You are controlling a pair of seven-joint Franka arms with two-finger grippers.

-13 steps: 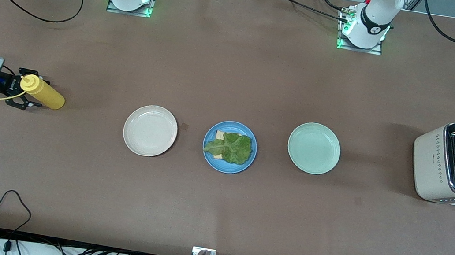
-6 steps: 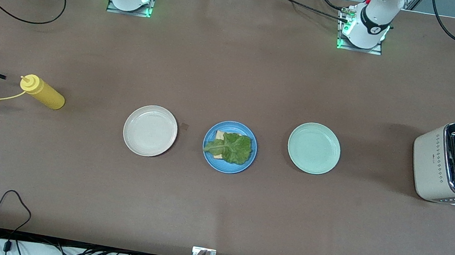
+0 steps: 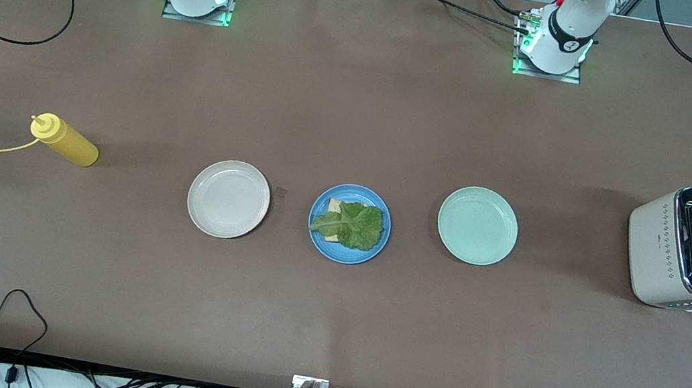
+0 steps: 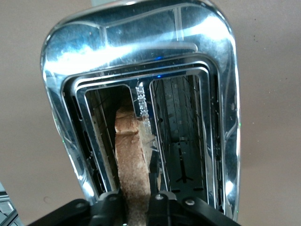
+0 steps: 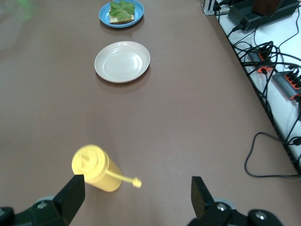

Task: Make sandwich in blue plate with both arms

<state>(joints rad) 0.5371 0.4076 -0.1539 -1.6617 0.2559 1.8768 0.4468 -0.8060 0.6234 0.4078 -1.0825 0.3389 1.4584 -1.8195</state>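
We found the left gripper (image 4: 136, 207) at the left arm's end of the table, over the chrome-topped toaster (image 3: 690, 249), its fingers pinching the bread slice (image 4: 134, 165) that stood in one slot, while the right gripper (image 5: 136, 200) hung spread wide above the yellow squeeze bottle (image 3: 63, 141) near the table edge at the right arm's end. The blue plate (image 3: 345, 251) sat mid-table between the cream plate (image 3: 228, 198) and the mint-green plate (image 3: 477, 225), carrying a bread slice (image 3: 335, 205) under a lettuce leaf (image 3: 352, 224), with bare brown table (image 3: 358, 108) open all around it.
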